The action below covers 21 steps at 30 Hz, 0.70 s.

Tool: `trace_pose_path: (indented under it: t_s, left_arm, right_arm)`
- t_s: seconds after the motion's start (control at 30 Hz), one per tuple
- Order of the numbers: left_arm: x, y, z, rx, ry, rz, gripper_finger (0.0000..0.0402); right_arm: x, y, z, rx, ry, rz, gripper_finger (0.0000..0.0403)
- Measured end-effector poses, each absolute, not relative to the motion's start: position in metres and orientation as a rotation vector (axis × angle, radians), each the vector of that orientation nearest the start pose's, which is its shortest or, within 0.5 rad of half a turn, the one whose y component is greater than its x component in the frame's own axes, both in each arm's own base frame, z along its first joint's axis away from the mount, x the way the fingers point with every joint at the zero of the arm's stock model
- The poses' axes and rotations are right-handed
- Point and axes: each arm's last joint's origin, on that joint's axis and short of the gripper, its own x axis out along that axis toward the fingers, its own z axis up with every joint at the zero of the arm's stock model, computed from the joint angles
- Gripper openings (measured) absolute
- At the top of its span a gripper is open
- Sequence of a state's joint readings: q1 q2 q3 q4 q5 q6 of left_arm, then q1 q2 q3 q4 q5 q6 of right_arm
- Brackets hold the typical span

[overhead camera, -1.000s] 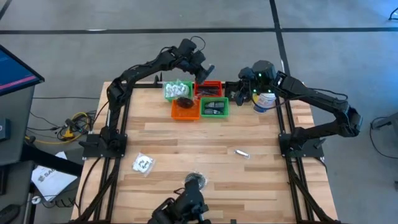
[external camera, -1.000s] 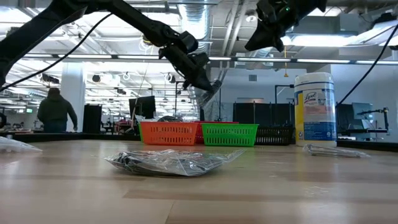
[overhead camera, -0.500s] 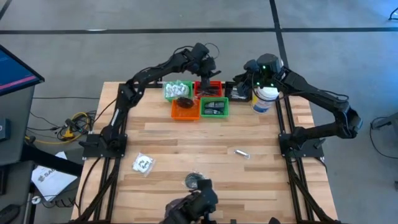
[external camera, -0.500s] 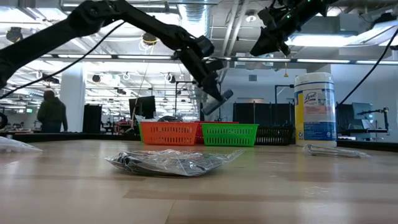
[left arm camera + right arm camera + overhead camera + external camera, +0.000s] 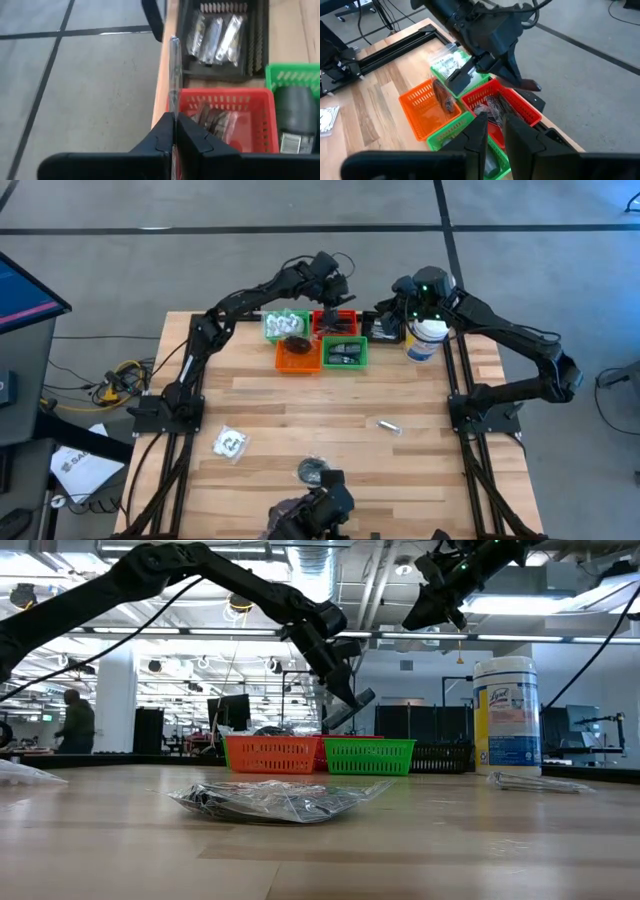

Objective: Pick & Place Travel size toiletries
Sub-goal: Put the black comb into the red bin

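My left gripper (image 5: pixel 336 290) hangs over the far rim of the red tray (image 5: pixel 336 323), shut on a slim silvery sachet (image 5: pixel 173 65). The sachet shows as a flat grey strip in the right wrist view (image 5: pixel 459 75). My right gripper (image 5: pixel 493 125) hovers high over the black tray (image 5: pixel 385 330), its fingers a narrow gap apart with nothing between them. Lying flat on the table are a clear packet with white contents (image 5: pixel 230 443), a black round piece in plastic (image 5: pixel 313 471) and another silvery sachet (image 5: pixel 388 425). My left gripper pinches one end of the sachet (image 5: pixel 173 111) between its two fingers. The fingers slant down toward the table's right edge and lie along the sachet. The sachet sticks out ahead of the fingertips, edge-on in the wrist view, lifted clear above the red tray.
A green tray (image 5: pixel 286 326) with white packets, an orange tray (image 5: pixel 298 356) with a dark oval and a second green tray (image 5: pixel 345 353) stand together at the far edge. The tall white canister (image 5: pixel 427 340) stands to their right. A person walks in the room behind (image 5: pixel 78 720).
My left gripper has gone toward the table's right edge and a little down, staying over the red tray. It has rolled about its own line, turning the sachet with it, and has stayed shut. My right gripper has drawn slightly toward the far edge.
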<state>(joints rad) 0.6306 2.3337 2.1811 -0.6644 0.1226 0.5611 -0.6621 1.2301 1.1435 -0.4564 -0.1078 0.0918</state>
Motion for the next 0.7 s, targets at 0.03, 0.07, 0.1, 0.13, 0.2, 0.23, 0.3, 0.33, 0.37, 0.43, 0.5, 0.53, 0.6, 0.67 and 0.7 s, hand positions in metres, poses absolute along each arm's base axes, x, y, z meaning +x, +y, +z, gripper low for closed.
trace_pose_path:
  t_s: [0.03,0.07,0.1,0.13,0.2,0.23,0.3,0.33,0.37,0.43,0.5,0.53,0.6,0.67,0.7]
  left_arm:
    - [0.423,0.301,0.244,0.236,0.877,0.232,0.0002]
    - [0.424,0.299,0.241,0.249,0.889,0.217,0.0003]
    - [0.425,0.297,0.238,0.251,0.898,0.208,0.0003]
    - [0.426,0.294,0.233,0.249,0.908,0.198,0.0002]
    - [0.428,0.288,0.225,0.238,0.929,0.182,0.0002]
    - [0.429,0.285,0.220,0.236,0.948,0.182,0.0002]
    - [0.429,0.280,0.213,0.243,0.978,0.189,0.0003]
    - [0.430,0.279,0.212,0.249,0.985,0.190,0.0003]
    - [0.431,0.277,0.211,0.253,0.984,0.191,0.0003]
    - [0.432,0.277,0.210,0.254,0.984,0.190,0.0003]
    - [0.431,0.277,0.210,0.257,0.985,0.197,0.0003]
    - [0.432,0.277,0.210,0.257,0.983,0.198,0.0003]
    - [0.431,0.278,0.210,0.257,0.983,0.200,0.0004]
    - [0.431,0.278,0.210,0.256,0.983,0.200,0.0004]
    - [0.431,0.278,0.210,0.255,0.983,0.200,0.0004]
  right_arm:
    - [0.210,-0.160,0.341,0.287,0.487,-0.562,0.0055]
    - [0.210,-0.160,0.341,0.280,0.489,-0.561,0.0055]
    - [0.210,-0.160,0.341,0.278,0.491,-0.560,0.0055]
    - [0.210,-0.160,0.341,0.276,0.492,-0.559,0.0055]
    - [0.210,-0.160,0.341,0.276,0.495,-0.559,0.0055]
    - [0.210,-0.159,0.340,0.277,0.497,-0.559,0.0055]
    - [0.209,-0.159,0.340,0.280,0.506,-0.559,0.0055]
    - [0.209,-0.159,0.339,0.282,0.510,-0.559,0.0055]
    - [0.209,-0.159,0.339,0.282,0.512,-0.559,0.0055]
    - [0.209,-0.159,0.339,0.282,0.513,-0.558,0.0055]
    - [0.209,-0.159,0.339,0.280,0.514,-0.558,0.0055]
    - [0.209,-0.159,0.339,0.280,0.514,-0.558,0.0055]
    - [0.209,-0.159,0.339,0.280,0.514,-0.558,0.0055]
    - [0.209,-0.159,0.339,0.280,0.514,-0.558,0.0055]
    - [0.209,-0.159,0.339,0.280,0.514,-0.558,0.0055]
